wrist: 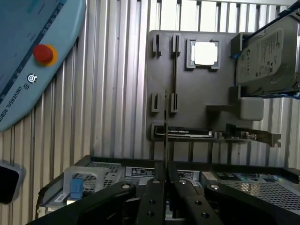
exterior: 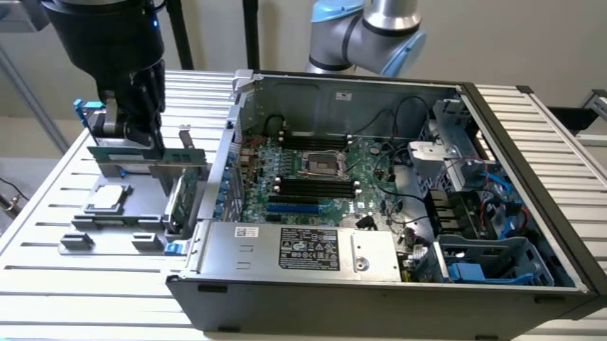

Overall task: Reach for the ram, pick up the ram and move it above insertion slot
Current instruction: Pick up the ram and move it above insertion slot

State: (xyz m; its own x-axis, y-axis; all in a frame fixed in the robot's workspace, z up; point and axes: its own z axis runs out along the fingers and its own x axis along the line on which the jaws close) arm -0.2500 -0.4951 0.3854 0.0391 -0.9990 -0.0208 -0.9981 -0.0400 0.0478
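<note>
as far as i could judge, the gripper had its fingers pinched narrow on the ram. the ram showed edge-on as a thin line in the wrist view. i saw it hanging flat-faced above the grey fixture tray, just beside the upright expansion card. it was well apart from the black memory slots on the motherboard inside the open case. i judged the stick light, stiff, thin and fragile, with chips and contacts easy to damage. the hold belongs mid-length on the top edge, squeezing the flat faces, so it won't tilt.
</note>
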